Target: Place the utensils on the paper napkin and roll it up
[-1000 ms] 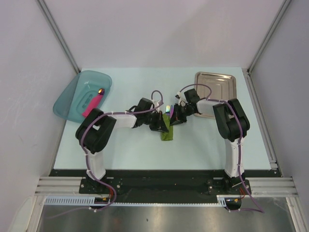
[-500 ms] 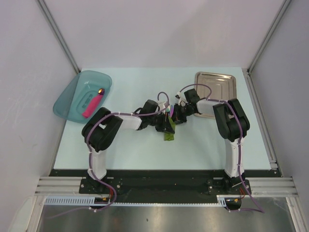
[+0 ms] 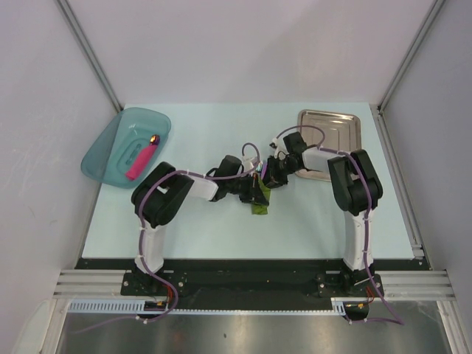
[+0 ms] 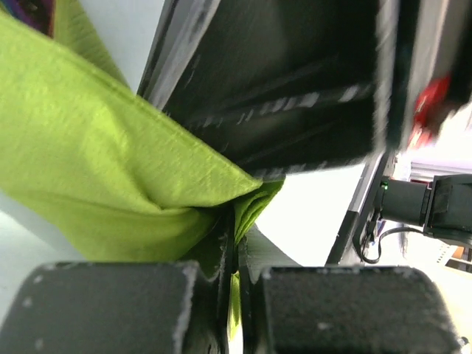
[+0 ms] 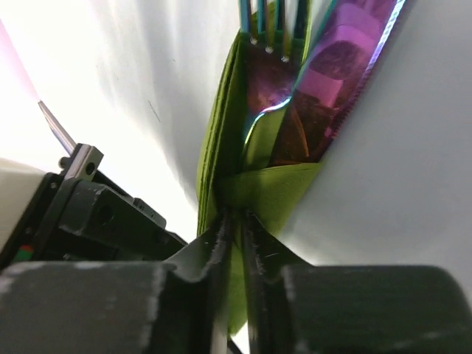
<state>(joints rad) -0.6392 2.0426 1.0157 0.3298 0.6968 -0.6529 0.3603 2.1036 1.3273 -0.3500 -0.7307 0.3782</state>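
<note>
The pale table (image 3: pixel 192 240) stands between plain white walls. The paper napkin (image 3: pixel 259 207), folded, sits at table centre between both arms. Only the right wrist view shows the utensils (image 5: pixel 332 74) inside the fold. Left jaws: clamped on the napkin's edge. Right jaws: close about the napkin; grip cannot be determined.

My pale blue table (image 3: pixel 206 228) sits between plain white walls (image 3: pixel 243 51), grey metal posts (image 3: pixel 89 55) rising at its far corners.
</note>
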